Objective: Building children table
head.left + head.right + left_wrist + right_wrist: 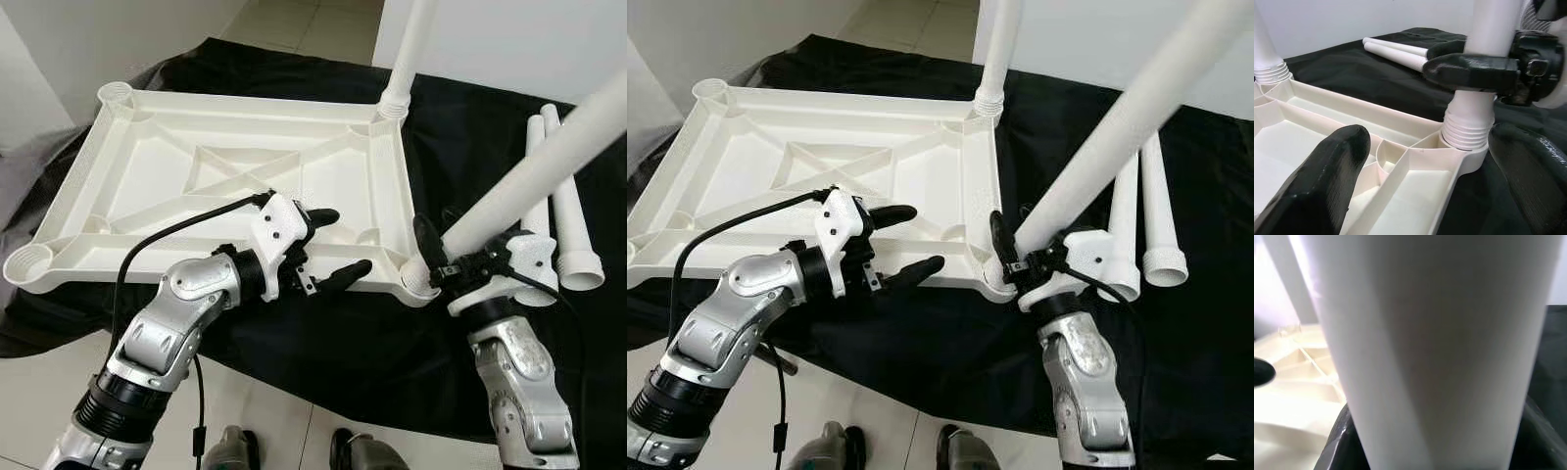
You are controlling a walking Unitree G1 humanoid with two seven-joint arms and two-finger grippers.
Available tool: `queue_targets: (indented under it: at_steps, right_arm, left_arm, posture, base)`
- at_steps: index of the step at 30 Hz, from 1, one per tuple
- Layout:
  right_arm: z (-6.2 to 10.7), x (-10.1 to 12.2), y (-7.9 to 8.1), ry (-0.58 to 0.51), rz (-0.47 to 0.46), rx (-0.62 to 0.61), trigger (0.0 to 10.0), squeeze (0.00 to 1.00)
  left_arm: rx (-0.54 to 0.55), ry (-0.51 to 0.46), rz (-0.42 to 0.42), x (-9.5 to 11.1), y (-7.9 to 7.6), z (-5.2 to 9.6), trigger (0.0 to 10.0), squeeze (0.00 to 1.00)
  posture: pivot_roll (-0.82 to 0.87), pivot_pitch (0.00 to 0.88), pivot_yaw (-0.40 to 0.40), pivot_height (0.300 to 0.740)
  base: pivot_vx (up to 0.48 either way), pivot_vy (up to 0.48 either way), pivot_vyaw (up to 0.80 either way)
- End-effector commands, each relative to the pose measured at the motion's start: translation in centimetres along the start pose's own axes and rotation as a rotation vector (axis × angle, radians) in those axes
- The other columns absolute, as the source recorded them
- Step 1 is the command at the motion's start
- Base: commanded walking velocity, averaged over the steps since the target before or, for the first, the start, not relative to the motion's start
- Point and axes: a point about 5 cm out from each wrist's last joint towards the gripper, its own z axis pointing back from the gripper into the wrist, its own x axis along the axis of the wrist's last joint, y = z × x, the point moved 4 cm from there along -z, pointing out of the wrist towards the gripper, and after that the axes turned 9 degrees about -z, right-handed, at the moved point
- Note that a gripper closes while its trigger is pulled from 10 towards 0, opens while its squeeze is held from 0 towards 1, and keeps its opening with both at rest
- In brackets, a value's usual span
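A white plastic tabletop lies upside down on a black cloth. One white leg stands in its far right corner socket. A second leg leans with its threaded end in the near right corner socket. My right gripper is shut on this leg just above the socket, and the leg looms large in the right wrist view. My left gripper hovers open over the tabletop's near right edge, pointing at that corner, with nothing between its fingers.
Two loose white legs lie side by side on the black cloth to the right of the tabletop. Empty sockets sit at the far left and near left corners. Tiled floor and my feet are in front.
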Motion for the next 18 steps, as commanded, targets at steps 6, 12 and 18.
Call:
queue_targets:
  at_steps: [6, 12, 18]
  right_arm:
    - [0.2, -3.9, -1.0, 0.212, 0.012, -0.009, 10.0, 0.00]
    - [-0.1, -4.1, -0.5, 0.221, 0.040, 0.024, 10.0, 0.00]
    - [0.2, -4.4, 0.2, 0.226, 0.092, 0.055, 10.0, 0.00]
  left_arm:
    - [-0.005, -0.001, -0.010, 0.2, -0.3, 0.0, 10.0, 0.00]
    - [0.000, 0.002, -0.009, 0.1, -0.4, 0.2, 10.0, 0.00]
    - [0.001, 0.006, -0.005, 0.1, -0.5, 0.3, 10.0, 0.00]
  posture:
    - [0.06, 0.201, -0.018, 0.740]
    - [0.06, 0.199, -0.023, 0.740]
    - [0.06, 0.197, -0.021, 0.740]
  base:
    - [0.000, 0.000, 0.00]
    - [0.000, 0.000, 0.00]
    - [0.000, 0.000, 0.00]
